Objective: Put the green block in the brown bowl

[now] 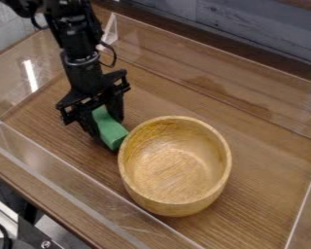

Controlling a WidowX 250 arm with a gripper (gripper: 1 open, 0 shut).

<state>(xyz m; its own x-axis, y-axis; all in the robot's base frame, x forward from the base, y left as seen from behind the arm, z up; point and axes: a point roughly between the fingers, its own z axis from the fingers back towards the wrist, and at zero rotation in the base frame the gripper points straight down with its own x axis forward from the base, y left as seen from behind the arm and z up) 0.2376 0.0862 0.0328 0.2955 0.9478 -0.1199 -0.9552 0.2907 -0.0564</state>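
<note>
A wooden table (61,165) carries the brown bowl (175,166), which sits on it; beside the bowl lies the green block (110,130).

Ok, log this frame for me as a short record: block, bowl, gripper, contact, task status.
block: green block, on the table at the bowl's left in the picture
bowl: brown bowl, upright, nothing inside
gripper: fingers around the block
contact: gripper on block, firmness of grip cannot be told
task status: block not yet in the bowl
</note>
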